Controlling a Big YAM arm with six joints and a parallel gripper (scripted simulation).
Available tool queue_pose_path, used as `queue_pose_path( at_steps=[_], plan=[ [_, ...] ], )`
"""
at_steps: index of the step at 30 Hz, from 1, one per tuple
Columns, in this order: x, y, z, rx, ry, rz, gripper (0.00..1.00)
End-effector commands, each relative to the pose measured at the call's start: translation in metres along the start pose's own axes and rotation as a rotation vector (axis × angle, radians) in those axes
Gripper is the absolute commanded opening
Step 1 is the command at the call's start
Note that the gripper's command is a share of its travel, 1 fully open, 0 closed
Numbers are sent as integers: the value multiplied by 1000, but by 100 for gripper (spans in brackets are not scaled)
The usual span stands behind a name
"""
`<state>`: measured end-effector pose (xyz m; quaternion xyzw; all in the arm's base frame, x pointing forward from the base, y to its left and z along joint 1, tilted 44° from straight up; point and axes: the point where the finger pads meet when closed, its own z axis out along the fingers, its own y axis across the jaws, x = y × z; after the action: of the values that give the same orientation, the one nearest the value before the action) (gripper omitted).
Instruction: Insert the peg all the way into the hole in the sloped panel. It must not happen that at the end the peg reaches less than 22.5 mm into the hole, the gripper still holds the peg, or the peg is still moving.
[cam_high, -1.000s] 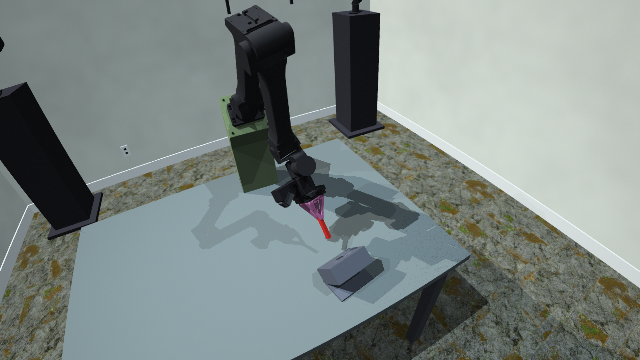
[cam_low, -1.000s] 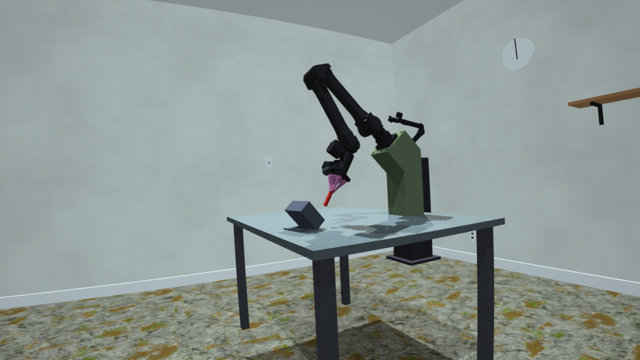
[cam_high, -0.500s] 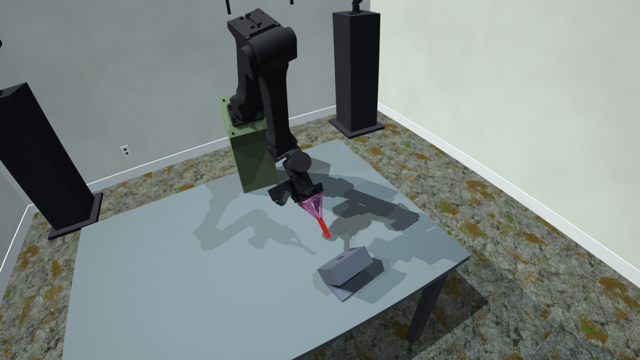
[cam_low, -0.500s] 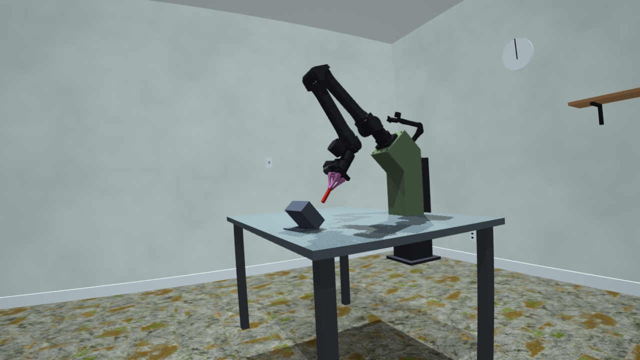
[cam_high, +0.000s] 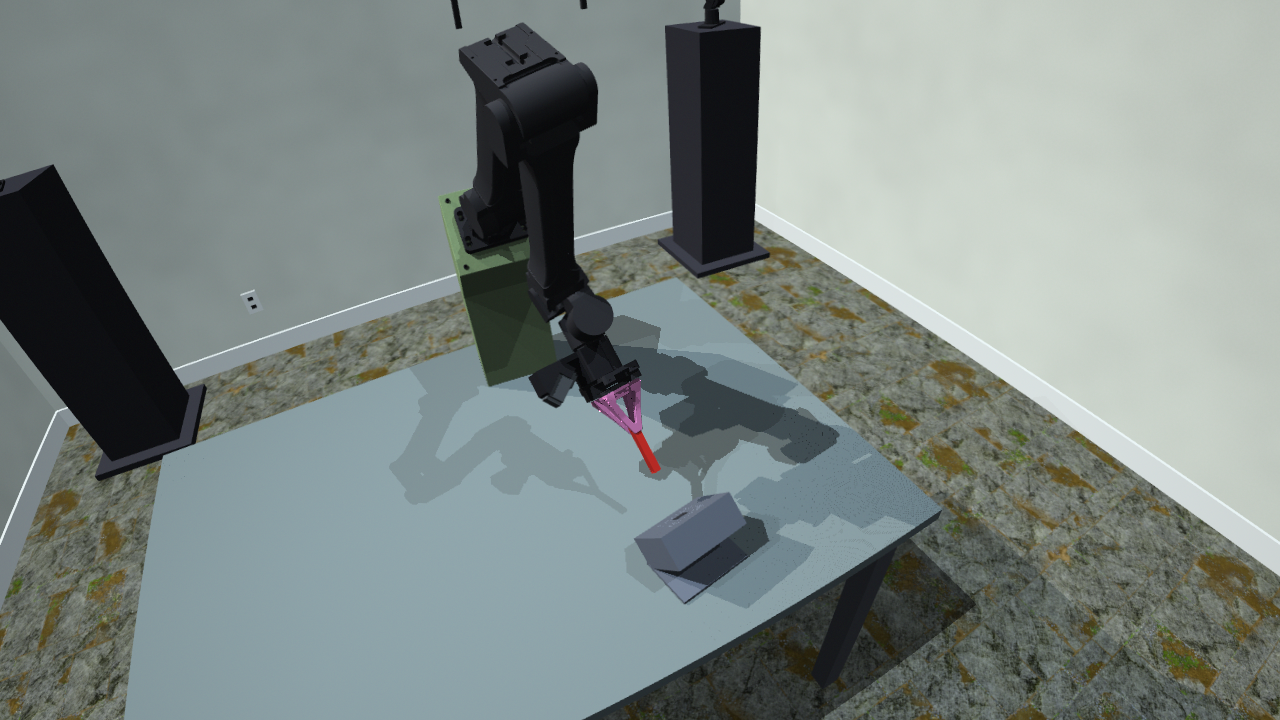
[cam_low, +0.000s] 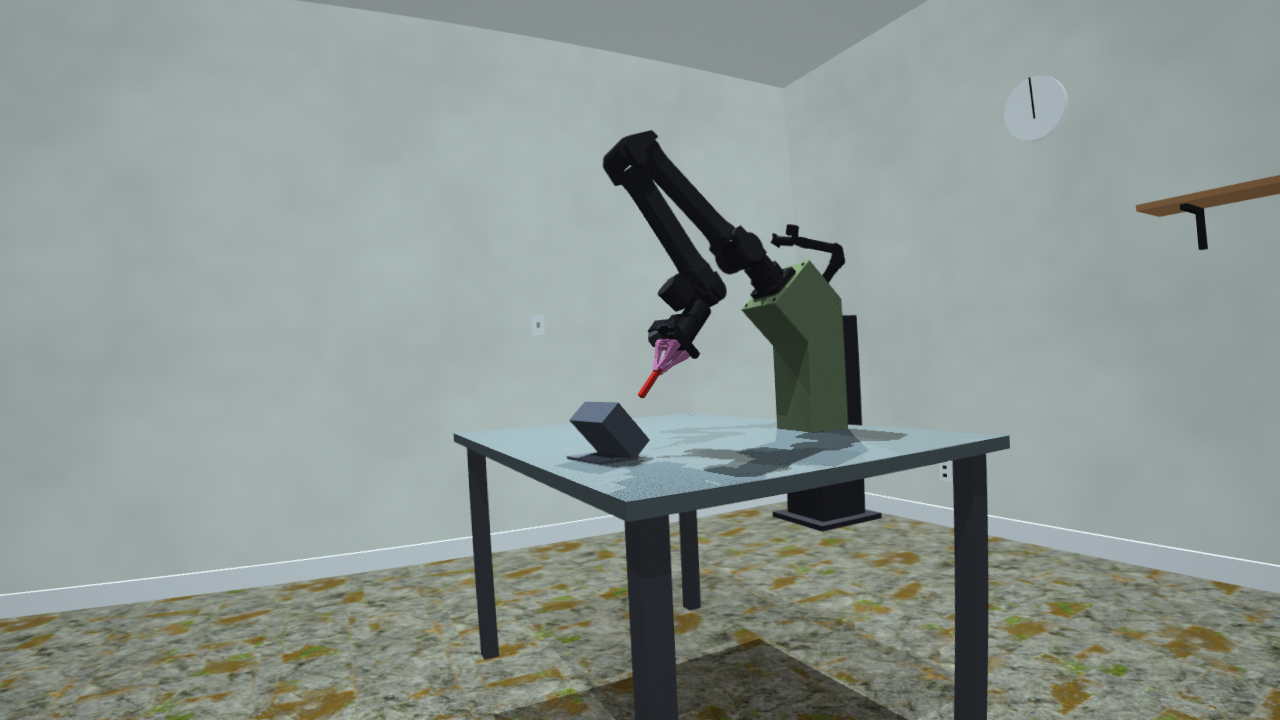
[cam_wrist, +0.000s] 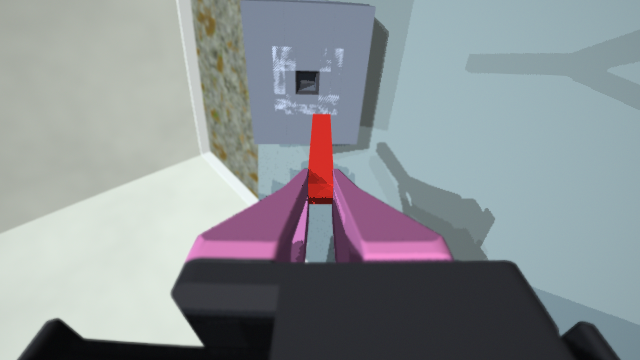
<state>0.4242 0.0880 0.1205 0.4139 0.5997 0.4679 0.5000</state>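
My gripper (cam_high: 633, 428) (cam_low: 657, 369) (cam_wrist: 320, 179) has pink fingers and is shut on the red peg (cam_high: 646, 452) (cam_low: 648, 383) (cam_wrist: 320, 145). The peg sticks out ahead of the fingertips, tilted down toward the grey sloped panel block (cam_high: 693, 530) (cam_low: 608, 427) (cam_wrist: 305, 125). The block's square hole (cam_wrist: 306, 82) (cam_high: 683, 515) faces me in the wrist view. The peg tip is in the air, apart from the panel, and appears just below and slightly right of the hole in the wrist view.
The block stands on the grey table (cam_high: 358, 555) (cam_low: 805, 465) near its right front edge. The green arm pedestal (cam_high: 503, 331) (cam_low: 805, 358) stands at the back. Two black pillars (cam_high: 713, 134) (cam_high: 80, 322) stand on the floor beyond the table.
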Motion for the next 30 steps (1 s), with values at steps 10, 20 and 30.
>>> queue_pose_path(
  at_steps=[10, 20, 30],
  plan=[
    [-5, 0, -10, -23, -9, 42, 0],
    [-5, 1, -5, -49, -9, 42, 0],
    [-7, 3, 11, -84, -10, 42, 0]
  ],
)
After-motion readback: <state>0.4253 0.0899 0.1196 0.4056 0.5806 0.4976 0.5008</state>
